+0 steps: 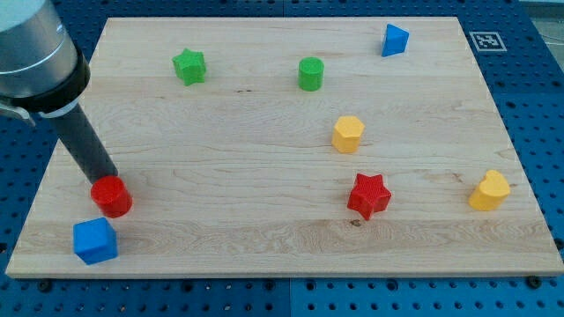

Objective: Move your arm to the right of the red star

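The red star (368, 195) lies on the wooden board, right of centre toward the view's bottom. My tip (105, 180) is far to its left, near the board's left edge. It rests against the top of a red cylinder (112, 197). The dark rod slants up to the view's top left corner.
A blue cube (95, 240) sits below the red cylinder at the bottom left. A green star (189, 67) and a green cylinder (310, 74) are near the top. A yellow block (348, 134) lies above the red star. A yellow heart (489, 190) is at the right edge, a blue triangular block (394, 40) at the top right.
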Available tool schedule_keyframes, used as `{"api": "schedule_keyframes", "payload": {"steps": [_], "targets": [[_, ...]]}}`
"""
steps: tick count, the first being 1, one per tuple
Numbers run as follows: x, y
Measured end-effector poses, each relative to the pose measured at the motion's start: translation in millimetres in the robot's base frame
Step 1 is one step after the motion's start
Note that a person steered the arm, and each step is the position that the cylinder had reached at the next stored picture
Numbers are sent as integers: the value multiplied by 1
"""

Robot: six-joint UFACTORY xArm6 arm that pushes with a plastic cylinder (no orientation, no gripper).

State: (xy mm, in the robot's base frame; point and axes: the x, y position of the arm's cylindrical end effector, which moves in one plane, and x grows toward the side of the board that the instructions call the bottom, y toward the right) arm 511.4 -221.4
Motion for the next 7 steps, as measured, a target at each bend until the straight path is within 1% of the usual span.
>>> {"api": "schedule_keyframes", "payload": {"steps": [1, 3, 4, 5, 6, 7], "targets": [[13, 1], [16, 4], [-14, 30], [-27, 59], [-27, 112], [-27, 134]]}}
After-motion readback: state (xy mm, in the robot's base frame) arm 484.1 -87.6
